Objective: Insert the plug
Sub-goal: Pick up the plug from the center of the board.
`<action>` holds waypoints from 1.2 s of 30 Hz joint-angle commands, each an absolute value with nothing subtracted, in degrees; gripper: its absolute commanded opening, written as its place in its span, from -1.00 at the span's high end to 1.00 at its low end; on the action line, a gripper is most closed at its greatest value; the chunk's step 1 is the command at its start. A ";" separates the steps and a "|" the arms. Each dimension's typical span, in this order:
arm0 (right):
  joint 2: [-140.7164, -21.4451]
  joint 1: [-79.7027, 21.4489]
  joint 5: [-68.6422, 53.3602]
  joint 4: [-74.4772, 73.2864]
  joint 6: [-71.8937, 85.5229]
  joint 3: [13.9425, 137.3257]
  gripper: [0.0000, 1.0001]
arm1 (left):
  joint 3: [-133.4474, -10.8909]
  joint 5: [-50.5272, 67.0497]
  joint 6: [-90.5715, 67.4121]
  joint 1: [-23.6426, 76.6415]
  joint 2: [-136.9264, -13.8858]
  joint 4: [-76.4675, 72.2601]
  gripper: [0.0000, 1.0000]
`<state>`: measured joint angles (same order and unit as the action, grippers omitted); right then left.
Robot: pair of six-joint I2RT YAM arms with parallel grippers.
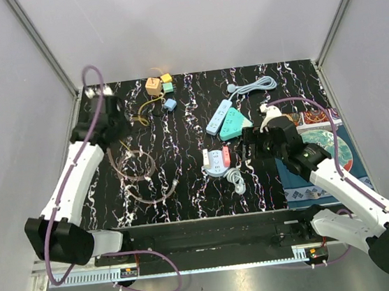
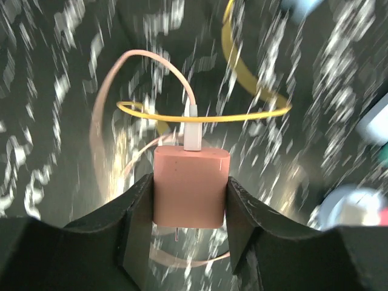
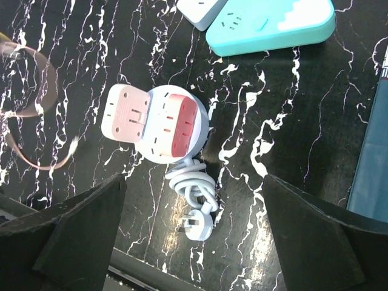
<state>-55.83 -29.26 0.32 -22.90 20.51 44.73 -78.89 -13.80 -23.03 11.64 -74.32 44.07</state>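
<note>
Pink plug (image 2: pixel 191 188) — clamped in L fingers (image 2: pixel 242 224), R fingers (image 3: pixel 79 236) wide

A robotics lab test cell: plain grey panels (image 1: pixel 194 19) on metal framing (image 1: pixel 42 45) enclose a black marbled tabletop (image 1: pixel 194 202), with a left arm (image 1: pixel 78 173) and a right arm (image 1: pixel 339 178) bolted at its near edge.

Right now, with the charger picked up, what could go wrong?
The pink charger clamped in the left gripper trails a pink cable crossing the yellow cable; carrying it may snag both. The round socket hub lies loose under the open right gripper, so pressing the charger in could shove it aside.
</note>
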 commanded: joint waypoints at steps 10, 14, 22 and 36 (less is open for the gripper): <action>-53.27 -29.79 -5.19 -24.70 21.97 47.90 -0.96 | -101.10 -14.74 -20.40 17.37 -74.36 51.32 1.00; -51.33 -29.79 -3.35 -25.14 22.24 47.64 -0.96 | -103.64 -28.45 -15.56 28.29 -69.80 43.45 1.00; -51.33 -29.79 -3.52 -26.28 22.15 47.72 -0.96 | -83.08 -13.30 -23.72 26.10 -73.12 49.31 1.00; -55.80 -29.80 -18.27 -18.29 18.55 47.90 -0.92 | -68.56 5.70 -17.14 33.49 -69.71 43.69 1.00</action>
<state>-53.84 -29.30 -9.93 -25.30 20.64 45.45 -67.85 -0.25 -20.51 33.63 -76.40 49.30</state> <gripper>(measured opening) 0.963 0.468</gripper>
